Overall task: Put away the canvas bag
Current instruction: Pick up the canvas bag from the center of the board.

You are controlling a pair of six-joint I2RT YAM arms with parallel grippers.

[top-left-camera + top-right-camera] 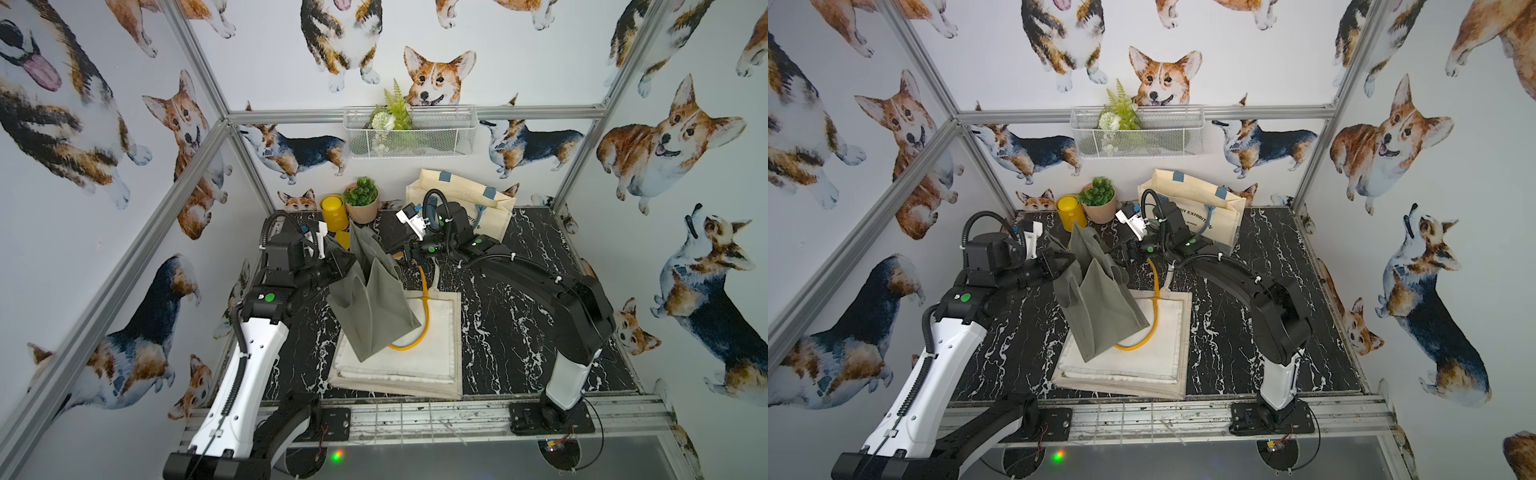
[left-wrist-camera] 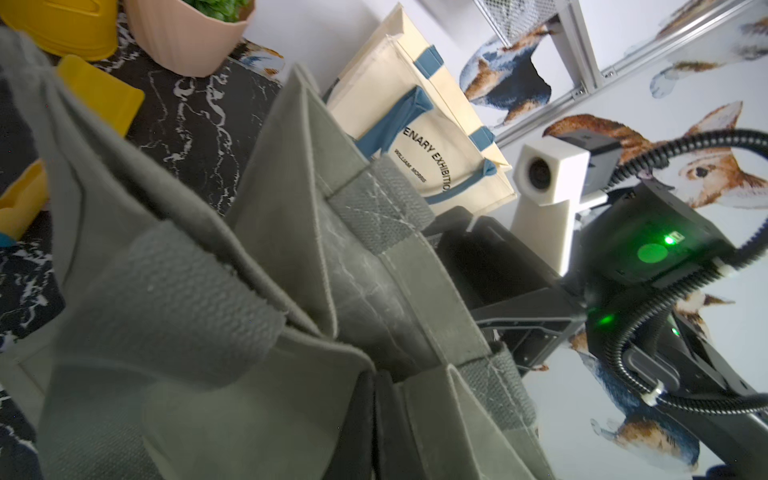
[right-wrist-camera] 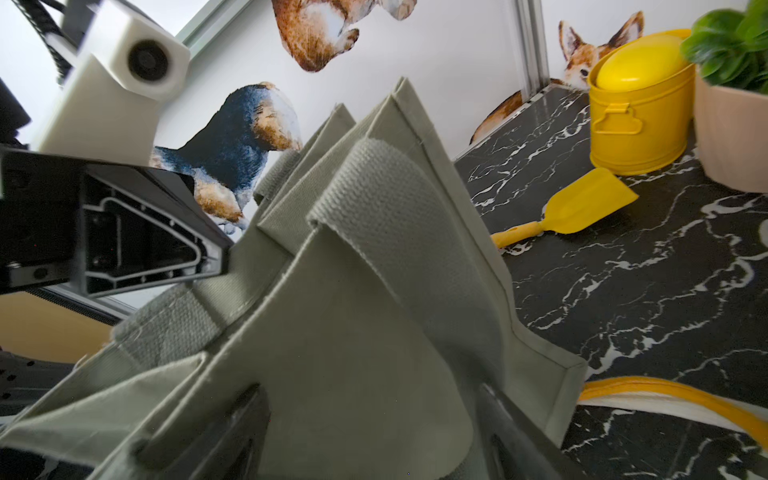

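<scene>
Pinching the bag (image 1: 370,307) by its left rim in my left gripper (image 1: 349,262), right gripper (image 1: 405,255) gaping astride its right rim, I hold it up mid-table over the cream pile (image 1: 415,357); light and floppy, I judge, best taken at the stitched rims by the straps.

Cream tote bag (image 2: 419,137), far right by back wall, showing black print "ENARY EXHIBITIO", smaller "WILLIAM MORRIS" beneath; blue handle (image 2: 399,120) covering word's start. In a top view tote (image 1: 1200,199) showing "RY EXHIBITION".
</scene>
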